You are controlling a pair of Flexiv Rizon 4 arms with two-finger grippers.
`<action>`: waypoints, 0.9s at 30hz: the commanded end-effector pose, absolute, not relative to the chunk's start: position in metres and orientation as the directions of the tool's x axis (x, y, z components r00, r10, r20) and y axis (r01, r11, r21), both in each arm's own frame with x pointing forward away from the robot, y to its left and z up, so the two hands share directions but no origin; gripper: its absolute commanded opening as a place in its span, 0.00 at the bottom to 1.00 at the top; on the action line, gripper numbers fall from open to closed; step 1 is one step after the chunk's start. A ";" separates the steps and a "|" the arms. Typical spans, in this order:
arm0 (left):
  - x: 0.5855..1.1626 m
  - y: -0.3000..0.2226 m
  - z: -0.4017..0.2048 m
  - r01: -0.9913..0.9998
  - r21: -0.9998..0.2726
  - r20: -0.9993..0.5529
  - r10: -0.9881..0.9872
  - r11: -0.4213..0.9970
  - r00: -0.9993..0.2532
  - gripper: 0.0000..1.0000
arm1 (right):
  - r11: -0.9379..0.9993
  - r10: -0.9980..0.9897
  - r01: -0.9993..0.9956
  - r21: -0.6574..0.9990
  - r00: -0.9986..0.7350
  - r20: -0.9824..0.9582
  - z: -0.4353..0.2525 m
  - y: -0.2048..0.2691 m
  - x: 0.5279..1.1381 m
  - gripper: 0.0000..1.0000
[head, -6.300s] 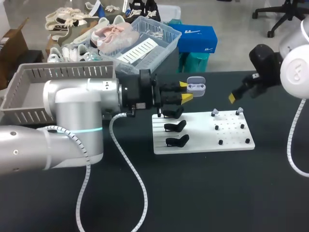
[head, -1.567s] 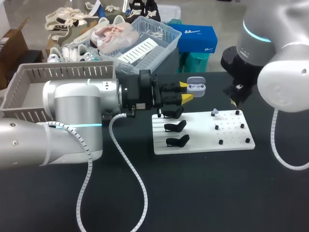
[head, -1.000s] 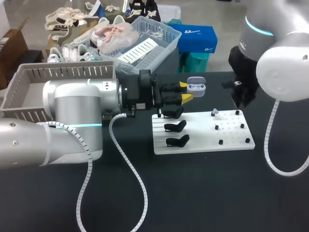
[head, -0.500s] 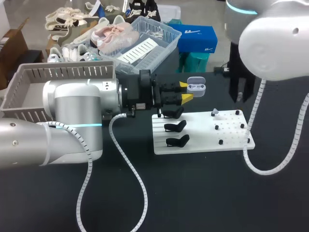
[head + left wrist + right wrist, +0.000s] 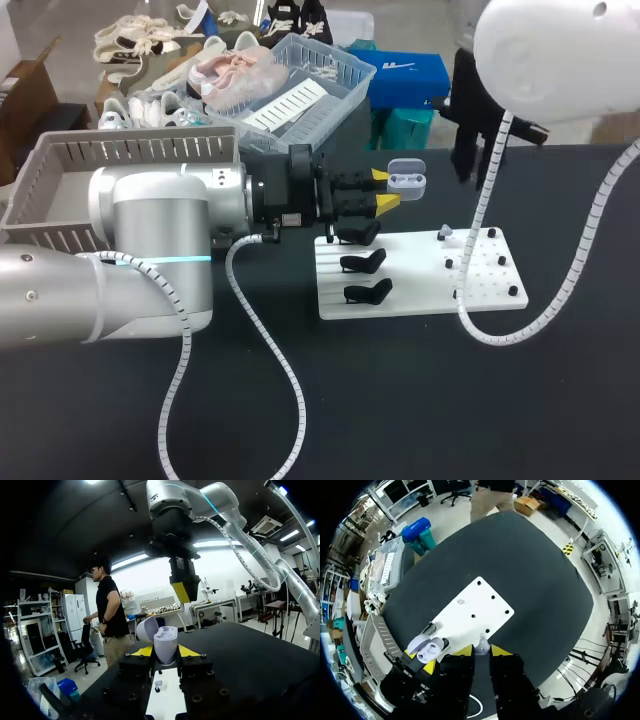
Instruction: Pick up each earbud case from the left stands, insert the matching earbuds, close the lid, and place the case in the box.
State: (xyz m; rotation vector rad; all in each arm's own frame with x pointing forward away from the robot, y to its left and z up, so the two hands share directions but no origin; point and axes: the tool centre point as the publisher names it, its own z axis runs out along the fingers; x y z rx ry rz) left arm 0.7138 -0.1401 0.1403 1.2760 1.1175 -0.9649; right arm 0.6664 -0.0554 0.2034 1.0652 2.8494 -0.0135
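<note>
My left gripper [image 5: 385,189] is shut on a white earbud case [image 5: 407,178] and holds it above the table, behind the white board [image 5: 420,295]. In the left wrist view the case [image 5: 165,644] stands upright between the yellow tips with its lid [image 5: 147,629] open. My right gripper [image 5: 481,651] is shut on a small white earbud [image 5: 481,644], high over the board [image 5: 487,605]. From the left wrist it shows as the right gripper [image 5: 182,582] hanging just above the case. One earbud [image 5: 444,232] sits on a peg. Three black stands [image 5: 362,262] stand bare.
A grey slotted box [image 5: 60,165] stands at the table's far left behind my left arm. A clear basket [image 5: 300,80] with shoes lies beyond the table's back edge. My right arm's cable [image 5: 480,300] loops down over the board's right half.
My right arm has risen from the board's back right corner and swung left toward the held case. The left arm and the case have not moved.
</note>
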 end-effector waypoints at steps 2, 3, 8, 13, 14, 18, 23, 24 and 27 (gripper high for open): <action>0.713 -0.140 0.140 0.972 0.220 -0.975 0.053 0.082 0.216 0.00 | 0.734 0.679 0.675 0.072 -0.729 -0.091 0.210 -0.052 0.662 0.00; 0.713 -0.140 0.140 0.972 0.220 -0.975 0.053 0.082 0.216 0.00 | 0.727 0.687 0.682 0.079 -0.722 -0.089 0.211 -0.051 0.662 0.00; 0.713 -0.140 0.140 0.972 0.220 -0.975 0.053 0.082 0.216 0.00 | 0.708 0.706 0.699 0.104 -0.705 -0.073 0.215 -0.042 0.664 0.00; 0.713 -0.140 0.140 0.972 0.220 -0.975 0.053 0.082 0.216 0.00 | 0.694 0.719 0.710 0.117 -0.692 -0.067 0.219 -0.034 0.665 0.00; 0.713 -0.140 0.140 0.972 0.220 -0.975 0.053 0.082 0.216 0.00 | 0.692 0.721 0.712 0.121 -0.689 -0.067 0.220 -0.032 0.665 0.00; 0.713 -0.140 0.140 0.972 0.220 -0.975 0.053 0.082 0.216 0.00 | 0.685 0.726 0.714 0.141 -0.686 -0.054 0.219 -0.028 0.666 0.00; 0.713 -0.140 0.140 0.972 0.220 -0.975 0.053 0.082 0.216 0.00 | 0.683 0.728 0.716 0.141 -0.684 -0.055 0.218 -0.021 0.668 0.00; 0.713 -0.140 0.140 0.972 0.220 -0.975 0.053 0.082 0.216 0.00 | 0.686 0.726 0.714 0.138 -0.686 -0.055 0.218 -0.020 0.670 0.00; 0.713 -0.140 0.140 0.972 0.220 -0.975 0.053 0.082 0.216 0.00 | 0.690 0.721 0.710 0.137 -0.690 -0.059 0.219 -0.017 0.672 0.00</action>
